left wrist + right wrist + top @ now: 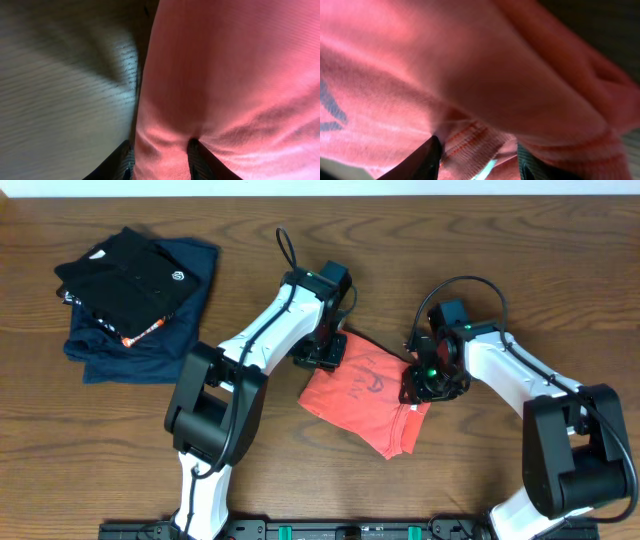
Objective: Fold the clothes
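Note:
The coral-red T-shirt point(365, 395) lies partly folded in the middle of the table, with dark lettering showing on top. My left gripper point(322, 355) is at its upper left edge. In the left wrist view its fingers point(160, 165) are partly open at the edge of the shirt point(225, 75). My right gripper point(425, 385) is at the shirt's upper right edge. In the right wrist view its fingers point(477, 160) hold red fabric with a ribbed band between them, and the shirt point(445, 65) fills the frame.
A black folded garment point(125, 280) with a small white logo lies on a navy-blue folded garment point(120, 360) at the back left. The wooden table point(100, 440) extends around them. A black rail point(330, 530) runs along the front edge.

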